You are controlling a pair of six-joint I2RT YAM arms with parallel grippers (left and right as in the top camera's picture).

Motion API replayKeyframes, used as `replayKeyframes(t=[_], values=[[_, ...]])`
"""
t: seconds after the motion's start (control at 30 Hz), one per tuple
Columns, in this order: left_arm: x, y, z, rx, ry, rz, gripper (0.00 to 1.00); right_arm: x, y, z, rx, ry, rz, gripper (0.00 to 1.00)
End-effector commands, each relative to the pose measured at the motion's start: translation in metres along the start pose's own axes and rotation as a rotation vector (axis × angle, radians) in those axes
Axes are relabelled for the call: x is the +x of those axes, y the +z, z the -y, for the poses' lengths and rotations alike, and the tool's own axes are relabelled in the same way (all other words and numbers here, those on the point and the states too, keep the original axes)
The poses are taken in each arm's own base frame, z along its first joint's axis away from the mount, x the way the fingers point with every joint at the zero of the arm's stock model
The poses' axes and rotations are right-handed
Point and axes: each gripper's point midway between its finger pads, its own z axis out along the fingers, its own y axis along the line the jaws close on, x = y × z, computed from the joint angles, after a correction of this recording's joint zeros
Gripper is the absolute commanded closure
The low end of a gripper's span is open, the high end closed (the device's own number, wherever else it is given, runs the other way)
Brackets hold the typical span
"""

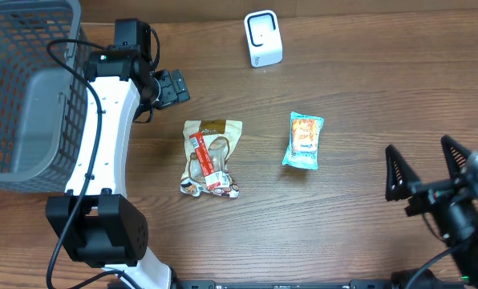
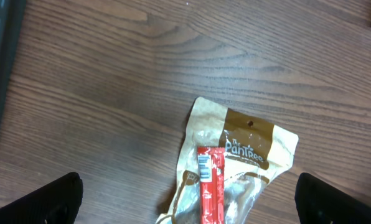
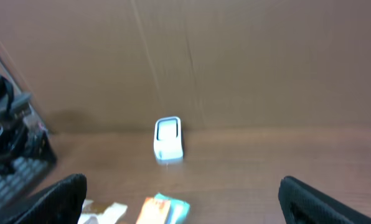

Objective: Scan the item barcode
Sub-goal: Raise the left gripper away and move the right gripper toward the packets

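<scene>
A cream snack bag (image 1: 211, 156) with a red barcoded stick on it lies at the table's middle, and also fills the bottom of the left wrist view (image 2: 238, 165). A teal and orange packet (image 1: 304, 140) lies to its right, blurred in the right wrist view (image 3: 164, 210). The white barcode scanner (image 1: 263, 38) stands at the back, also seen small from the right wrist (image 3: 169, 139). My left gripper (image 1: 172, 88) hangs open above and behind the bag, holding nothing. My right gripper (image 1: 429, 172) is open near the front right, empty.
A grey mesh basket (image 1: 22, 96) stands at the far left beside the left arm. A brown cardboard wall (image 3: 235, 62) rises behind the scanner.
</scene>
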Motion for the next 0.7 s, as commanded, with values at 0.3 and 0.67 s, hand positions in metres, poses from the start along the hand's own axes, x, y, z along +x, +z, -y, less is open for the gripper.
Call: replayKeyframes(t=[0.3,0.67], values=[[-0.006,-0.009,-0.001,0.003,0.018,0.030,0.00,-0.073,0.018,-0.036,-0.071,0.083,-0.349,0.00],[-0.006,-0.009,-0.001,0.003,0.018,0.030,0.00,-0.024,0.070,-0.053,-0.159,0.225,-0.602,0.42]])
